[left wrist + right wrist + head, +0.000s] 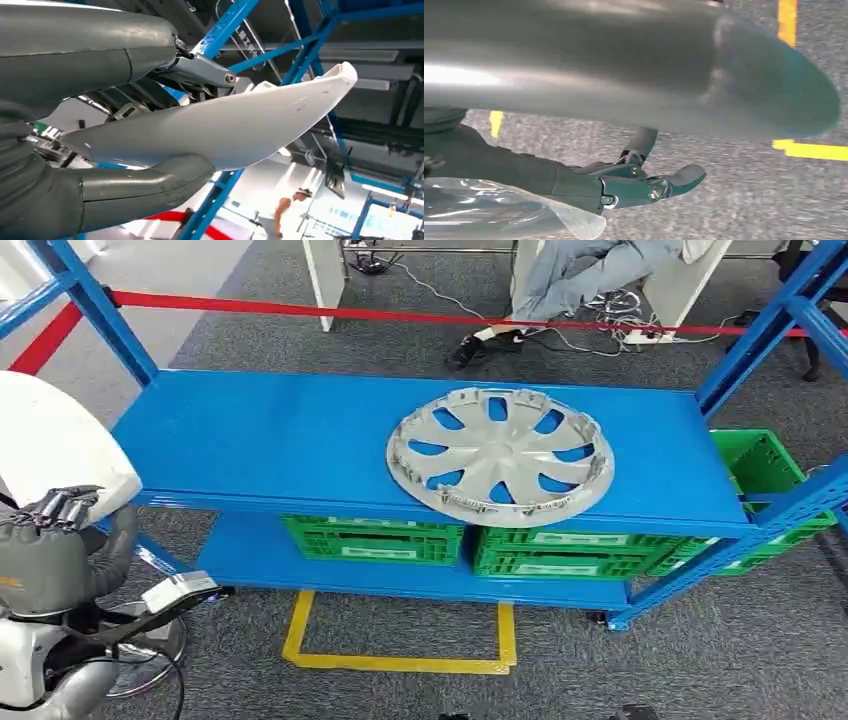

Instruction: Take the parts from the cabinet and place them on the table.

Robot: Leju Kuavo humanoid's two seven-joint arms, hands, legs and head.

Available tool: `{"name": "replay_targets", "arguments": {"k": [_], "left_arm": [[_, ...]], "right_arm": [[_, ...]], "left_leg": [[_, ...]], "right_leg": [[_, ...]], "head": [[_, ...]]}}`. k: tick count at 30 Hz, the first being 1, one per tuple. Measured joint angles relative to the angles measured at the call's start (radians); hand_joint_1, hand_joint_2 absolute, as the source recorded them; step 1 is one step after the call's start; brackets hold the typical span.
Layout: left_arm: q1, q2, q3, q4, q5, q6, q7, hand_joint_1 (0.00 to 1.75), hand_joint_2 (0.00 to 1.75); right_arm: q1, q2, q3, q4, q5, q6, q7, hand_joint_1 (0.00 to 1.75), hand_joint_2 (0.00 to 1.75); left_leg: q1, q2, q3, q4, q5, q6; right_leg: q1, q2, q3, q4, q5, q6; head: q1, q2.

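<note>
hubcap: one grey wheel cover lies flat on the top shelf of the blue rack, toward the rack's right half, with its near edge sticking a little past the shelf's front lip. it has curved spokes, and the blue shelf shows through the gaps between them.

one white curved part sits at the rack's left end, just in front of the shelf corner. the left hand is under that white part, with dark fingers bent up against its lower edge. in the left wrist view the same white curved part lies between the thick grey thumb on one side and the darker fingers on the other, so the left hand is grasping it.

the right hand hangs over the grey carpet floor, with dark fingers reaching out over the floor. something clear and shiny, like plastic film, lies close against the hand, but i cannot tell if the hand is holding it or is loose.

green crates sit on the rack's lower shelf, side by side, and one more green crate is at the rack's right end. one yellow tape outline is on the floor in front of the rack. one red tape line runs behind the rack. a person's legs are on the floor behind the rack.
</note>
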Motion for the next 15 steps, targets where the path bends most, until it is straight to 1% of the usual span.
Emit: {"name": "replay_targets", "arguments": {"k": [1,2,3,4,5,6,7,8,9,10,11,12,13,14,15], "left_arm": [[0.003,0.001,0.003,0.000,0.000,0.000,0.000,1.75,1.75],[0.007,0.001,0.007,0.000,0.000,0.000,0.000,1.75,1.75],[0.008,0.001,0.010,-0.001,0.000,0.000,0.000,1.75,1.75],[0.010,0.002,0.013,-0.003,0.000,0.000,0.000,1.75,1.75],[0.011,0.003,0.015,-0.006,0.000,0.000,0.000,1.75,1.75],[0.010,0.006,0.016,-0.008,0.000,0.001,0.000,1.75,1.75],[0.011,0.007,0.016,-0.008,0.000,0.001,0.000,1.75,1.75],[0.013,0.009,0.018,-0.009,0.000,0.001,0.000,1.75,1.75],[0.017,0.010,0.021,-0.009,0.000,0.001,-0.001,1.75,1.75],[0.023,0.014,0.028,-0.011,0.000,0.001,-0.005,1.75,1.75],[0.029,0.016,0.036,-0.012,0.002,0.001,-0.009,1.75,1.75],[0.037,0.017,0.043,-0.016,0.004,0.001,-0.015,1.75,1.75],[0.047,0.018,0.052,-0.020,0.011,0.001,-0.020,1.75,1.75],[0.057,0.019,0.061,-0.025,0.014,0.001,-0.028,1.75,1.75],[0.065,0.021,0.071,-0.029,0.022,0.001,-0.039,1.75,1.75]], "right_arm": [[-0.001,0.000,0.000,0.000,0.000,0.000,0.000,0.00,0.00],[-0.002,-0.001,0.001,0.000,0.000,0.000,0.000,0.00,0.00],[-0.005,-0.001,0.002,0.000,0.000,0.000,0.000,0.00,0.00],[-0.009,-0.002,0.002,0.000,0.000,0.000,0.000,0.00,0.00],[-0.011,-0.002,0.003,0.000,0.000,0.000,0.000,0.00,0.00],[-0.011,-0.002,0.004,0.000,0.000,0.000,0.000,0.00,0.00],[-0.011,-0.002,0.005,0.000,0.000,-0.001,0.000,0.00,0.00],[-0.009,-0.002,0.006,-0.001,0.000,-0.001,0.001,0.00,0.00],[-0.012,-0.002,0.008,-0.002,0.000,-0.001,0.002,0.00,0.00],[-0.013,-0.002,0.008,-0.002,0.000,-0.004,0.003,0.00,0.00],[-0.013,-0.002,0.008,-0.002,0.000,-0.007,0.003,0.00,0.00],[-0.013,-0.002,0.010,-0.003,0.000,-0.008,0.003,0.00,0.00],[-0.013,-0.002,0.011,-0.003,0.000,-0.010,0.003,0.00,0.00],[-0.013,-0.002,0.014,-0.003,0.000,-0.014,0.003,0.00,0.00],[-0.013,-0.002,0.017,-0.005,0.000,-0.016,0.003,0.00,0.00]], "left_leg": [[0.000,-0.001,-0.012,0.001,0.010,-0.002],[0.000,-0.002,-0.023,0.001,0.020,-0.006],[0.000,-0.003,-0.029,0.003,0.028,-0.010],[-0.006,-0.003,-0.037,0.007,0.035,-0.016],[-0.005,-0.001,-0.039,0.008,0.046,-0.020],[-0.003,-0.001,-0.040,0.006,0.056,-0.023],[0.000,-0.001,-0.041,0.005,0.063,-0.029],[-0.003,-0.003,-0.044,0.005,0.070,-0.036],[0.002,-0.006,-0.051,0.015,0.041,-0.043],[0.004,-0.006,-0.063,0.058,-0.026,-0.051],[0.009,-0.006,-0.078,0.128,-0.094,-0.059],[0.014,-0.006,-0.093,0.204,-0.146,-0.065],[0.018,-0.006,-0.102,0.276,-0.177,-0.070],[0.022,-0.006,-0.099,0.313,-0.172,-0.075],[0.025,-0.006,-0.080,0.313,-0.146,-0.077]], "right_leg": [[0.000,0.000,0.044,-0.049,0.038,-0.001],[0.000,0.000,0.110,-0.134,0.065,-0.004],[0.000,0.001,0.181,-0.229,0.061,-0.008],[0.004,0.001,0.246,-0.321,0.028,-0.010],[0.004,0.001,0.252,-0.347,0.018,-0.015],[0.007,0.002,0.237,-0.344,0.022,-0.020],[0.010,0.002,0.232,-0.341,0.026,-0.026],[0.006,-0.001,0.226,-0.346,0.038,-0.036],[0.002,-0.006,0.216,-0.346,0.049,-0.046],[0.001,-0.007,0.203,-0.346,0.060,-0.058],[0.001,-0.009,0.190,-0.346,0.071,-0.059],[0.001,-0.009,0.187,-0.344,0.082,-0.060],[0.001,-0.009,0.169,-0.344,0.094,-0.059],[0.001,-0.009,0.154,-0.340,0.107,-0.057],[0.000,-0.009,0.137,-0.337,0.116,-0.054]], "head": [[0.000,0.000],[0.000,0.000],[0.000,0.000],[0.001,0.000],[-0.004,0.000],[-0.001,0.000],[-0.002,0.000],[0.001,0.000],[0.000,0.000],[-0.005,0.000],[-0.008,0.000],[-0.006,0.000],[-0.007,0.000],[-0.007,0.000],[-0.006,0.000]]}}
